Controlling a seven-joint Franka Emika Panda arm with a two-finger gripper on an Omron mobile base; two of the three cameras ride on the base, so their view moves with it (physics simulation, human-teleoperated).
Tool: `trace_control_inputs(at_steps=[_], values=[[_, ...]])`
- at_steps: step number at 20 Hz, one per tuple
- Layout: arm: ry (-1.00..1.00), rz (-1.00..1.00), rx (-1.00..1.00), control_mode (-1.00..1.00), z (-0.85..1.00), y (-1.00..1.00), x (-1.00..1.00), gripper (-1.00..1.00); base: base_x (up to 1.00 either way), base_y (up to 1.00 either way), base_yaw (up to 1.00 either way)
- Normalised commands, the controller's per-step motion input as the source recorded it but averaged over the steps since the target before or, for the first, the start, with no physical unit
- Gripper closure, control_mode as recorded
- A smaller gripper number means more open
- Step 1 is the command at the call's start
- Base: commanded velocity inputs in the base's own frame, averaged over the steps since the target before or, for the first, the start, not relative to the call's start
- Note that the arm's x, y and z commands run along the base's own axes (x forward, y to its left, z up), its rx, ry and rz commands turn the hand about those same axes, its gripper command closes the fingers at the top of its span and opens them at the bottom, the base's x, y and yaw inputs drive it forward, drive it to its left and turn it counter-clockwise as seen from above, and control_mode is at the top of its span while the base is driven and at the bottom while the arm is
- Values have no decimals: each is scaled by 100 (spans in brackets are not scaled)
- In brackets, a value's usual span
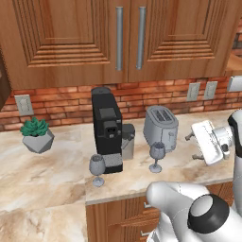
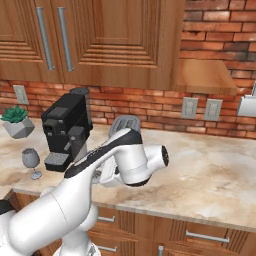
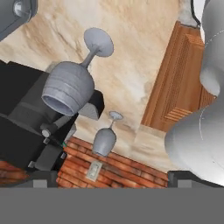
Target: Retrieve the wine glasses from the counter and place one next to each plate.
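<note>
The gripper (image 1: 191,146) hangs released and empty above the counter (image 1: 42,175), right of both upright wine glasses (image 1: 157,156) flanking the coffee machine (image 1: 107,128).

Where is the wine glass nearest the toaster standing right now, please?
In the left base view, that wine glass stands upright on the counter, just in front of the toaster, right of the coffee machine.
</note>
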Motion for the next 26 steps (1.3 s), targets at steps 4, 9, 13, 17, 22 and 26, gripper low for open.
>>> trace_control_inputs(at_steps=[4, 9, 13, 17, 22, 26], values=[[0, 0, 14, -100, -30, -3, 13, -100, 0, 0, 0], [-2, 4, 11, -100, -29, -1, 14, -100, 0, 0, 0], [-3, 4, 12, -100, -27, -4, 9, -100, 0, 0, 0], [0, 5, 9, -100, -25, 0, 20, -100, 0, 0, 0], [0, 1, 5, -100, -27, 0, 24, -100, 0, 0, 0], [2, 9, 4, -100, -20, 0, 6, -100, 0, 0, 0]])
